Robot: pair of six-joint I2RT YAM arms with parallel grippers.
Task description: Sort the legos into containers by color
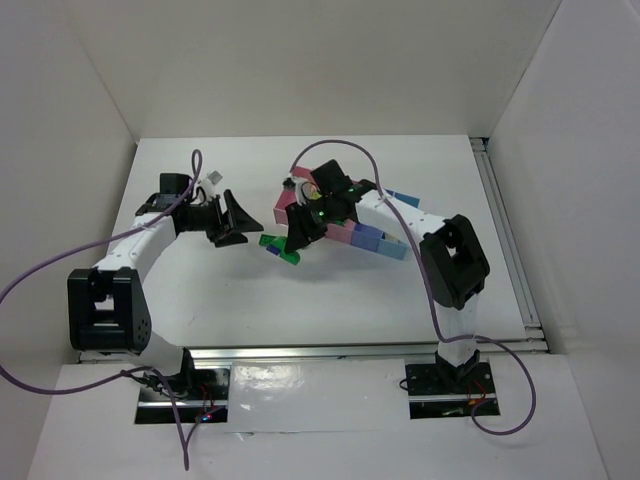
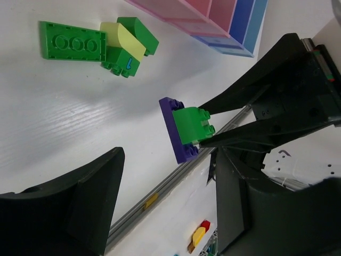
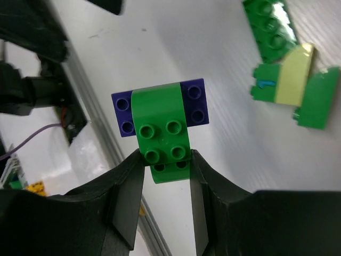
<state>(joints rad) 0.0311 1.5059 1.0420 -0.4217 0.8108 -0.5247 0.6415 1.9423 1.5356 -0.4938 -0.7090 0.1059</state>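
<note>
Plainly the sorting is at an early or middle stage, as far as can be judged. The right claw (image 3: pixel 165 170) is clamped narrow on a green brick (image 3: pixel 162 133) that sits studded onto a purple plate (image 3: pixel 194 101). The pair is held clear of the worktop (image 2: pixel 64 122), with the plate sticking out to either side past the claw's tips. Because two colours are joined there, I judge they must be pulled apart before either can go into a bin. The left claw (image 1: pixel 232 222) stands wide and empty just beside the held piece, facing it, and grips nothing. Beyond the right claw's tips and off to one side, a flat green plate (image 2: pixel 72 41) and a green-and-yellow cluster (image 2: pixel 128 45) lie touching each other on the worktop, not yet sorted. The containers (image 2: pixel 221 16), pink through purple to blue, stand a little farther beyond those pieces, partly under the right arm in the overhead view. What they already hold cannot be made out, so how much is done is uncertain. At least these loose pieces remain. As for writing, the only mark is a small blue mark (image 3: pixel 265 84) on the cluster's green brick, too small to read. No brand or label shows.
</note>
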